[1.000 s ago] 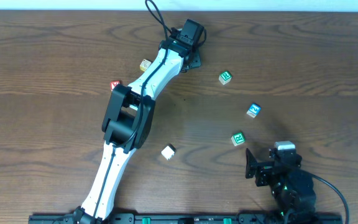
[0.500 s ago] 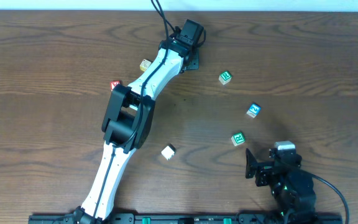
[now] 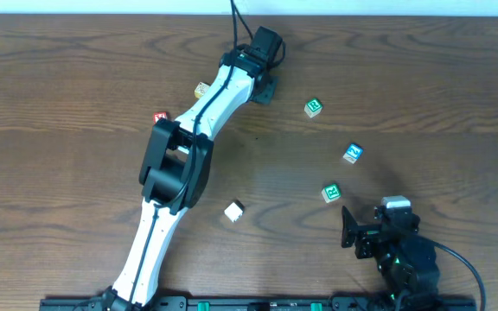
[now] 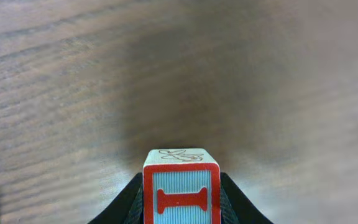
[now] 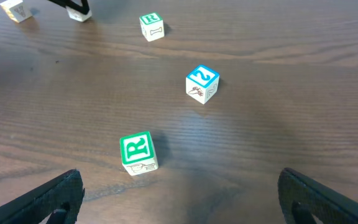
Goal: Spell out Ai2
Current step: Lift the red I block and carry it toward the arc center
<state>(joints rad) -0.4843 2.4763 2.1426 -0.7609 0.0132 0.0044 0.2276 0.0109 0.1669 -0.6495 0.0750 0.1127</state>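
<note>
My left gripper (image 3: 264, 86) is at the far middle of the table, shut on the white cube with the red "I" (image 4: 181, 190), which fills the gap between its black jaws (image 4: 181, 208). The red "A" cube (image 3: 160, 117) lies left of the left arm, partly hidden by it. The blue "2" cube (image 3: 353, 153) lies at the right and also shows in the right wrist view (image 5: 202, 83). My right gripper (image 5: 179, 193) is open and empty near the front right (image 3: 354, 231), short of the "2" cube.
A green "R" cube (image 3: 331, 192) (image 5: 138, 152) lies just ahead of the right gripper. Another green-marked cube (image 3: 314, 107) (image 5: 151, 27) lies right of the left gripper. A yellow-marked cube (image 3: 201, 90) and a plain white cube (image 3: 234, 211) lie near the left arm.
The left gripper with the "I" cube has shifted slightly, and its cable has swung. The right arm and the loose cubes have not moved.
</note>
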